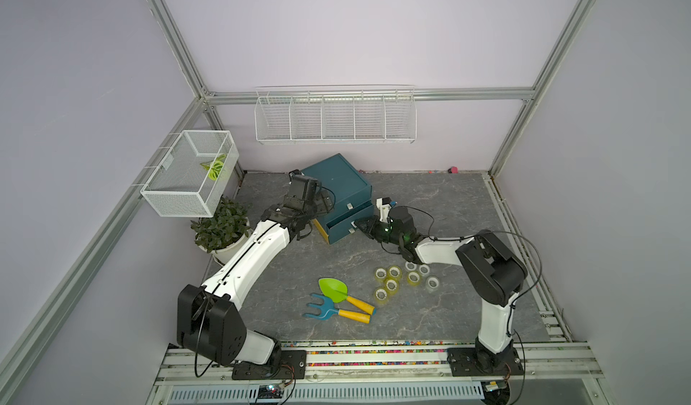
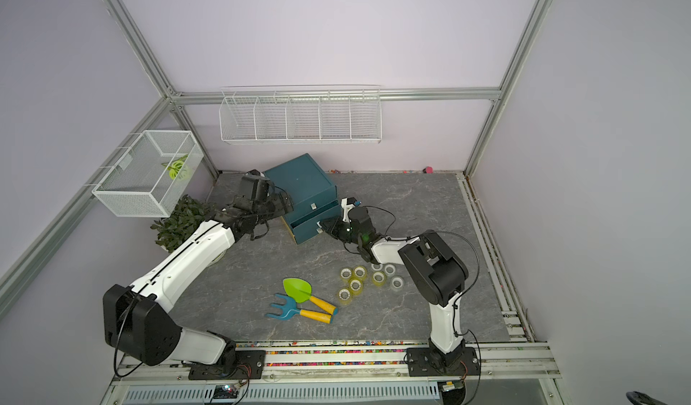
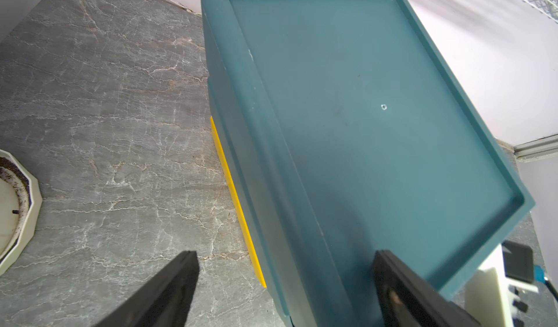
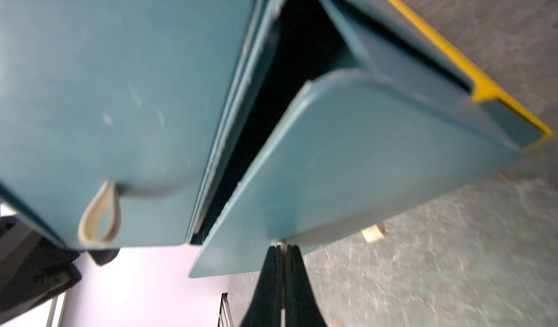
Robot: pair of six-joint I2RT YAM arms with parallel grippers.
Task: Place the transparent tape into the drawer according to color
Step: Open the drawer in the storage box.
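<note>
Several small see-through tape rolls (image 1: 391, 284) (image 2: 355, 284), yellow-green or whitish, lie together on the floor by the right arm's elbow. The teal cabinet (image 1: 336, 182) (image 2: 299, 182) (image 3: 362, 99) has its lower drawer (image 1: 342, 231) (image 2: 306, 231) (image 4: 362, 159) pulled partly out. My right gripper (image 1: 357, 224) (image 2: 323, 224) (image 4: 282, 245) is shut on that drawer's pale pull tab at the front edge. My left gripper (image 1: 325, 201) (image 2: 284, 201) (image 3: 285, 253) stands open astride the cabinet's top side edge, one finger over the floor, the other over the top.
A green toy shovel (image 1: 332, 289) and a blue rake (image 1: 321, 307) lie left of the rolls. A potted plant (image 1: 222, 225) and a wire basket (image 1: 190, 173) are at the left wall. A wire rack (image 1: 334, 117) hangs on the back wall. The upper drawer's loop handle (image 4: 99, 216) hangs free.
</note>
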